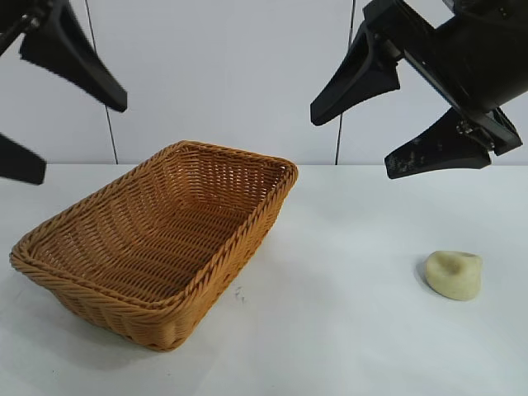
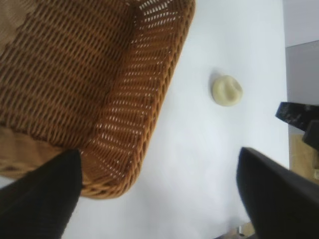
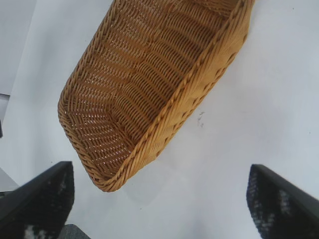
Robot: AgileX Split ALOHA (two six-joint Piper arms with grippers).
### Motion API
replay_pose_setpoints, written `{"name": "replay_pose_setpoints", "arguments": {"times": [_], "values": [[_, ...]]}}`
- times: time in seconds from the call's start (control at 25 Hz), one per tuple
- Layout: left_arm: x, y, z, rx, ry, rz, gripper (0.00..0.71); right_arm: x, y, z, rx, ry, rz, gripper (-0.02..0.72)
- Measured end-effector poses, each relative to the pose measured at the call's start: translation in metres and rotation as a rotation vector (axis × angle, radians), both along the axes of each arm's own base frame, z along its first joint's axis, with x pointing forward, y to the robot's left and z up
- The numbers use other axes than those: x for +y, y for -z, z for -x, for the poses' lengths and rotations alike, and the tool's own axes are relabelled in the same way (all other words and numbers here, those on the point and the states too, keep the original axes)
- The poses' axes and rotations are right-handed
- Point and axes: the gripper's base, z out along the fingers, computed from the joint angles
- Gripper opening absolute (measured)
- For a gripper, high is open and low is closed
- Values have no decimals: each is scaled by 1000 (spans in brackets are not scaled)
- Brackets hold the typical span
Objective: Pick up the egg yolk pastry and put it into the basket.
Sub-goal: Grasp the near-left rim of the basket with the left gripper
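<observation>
A white desk point(image 1: 355, 330) is carrying 2 things. The basket point(image 1: 157, 247), woven and orange-brown, is sitting in the lower left of the exterior view with nothing lying inside it. The egg yolk pastry point(image 1: 454, 274), a small pale lump with a dented top, is resting on the desk at the lower right, well apart from the basket.

The right hand point(image 1: 363, 132) is hanging in the upper right of the frame, released, its 2 black fingers spread wide and aimed downward. It looks poised above and a little behind the pastry, holding still.

The left hand point(image 1: 62, 124) is showing at the upper left edge, also released, high above the basket and on the move.
</observation>
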Motion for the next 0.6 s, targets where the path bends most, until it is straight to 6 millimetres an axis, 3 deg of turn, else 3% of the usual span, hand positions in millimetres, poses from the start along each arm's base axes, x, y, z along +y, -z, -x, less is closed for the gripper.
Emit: {"name": "replay_pose_setpoints", "arguments": {"times": [0.16, 0.4, 0.6], "values": [[8, 11, 23, 91, -106, 42, 610, 0, 0, 0, 0, 0, 0, 670], [10, 14, 27, 157, -198, 75, 610, 0, 0, 0, 0, 0, 0, 670], [-1, 15, 33, 186, -186, 70, 610, 0, 0, 0, 0, 0, -1, 670]]}}
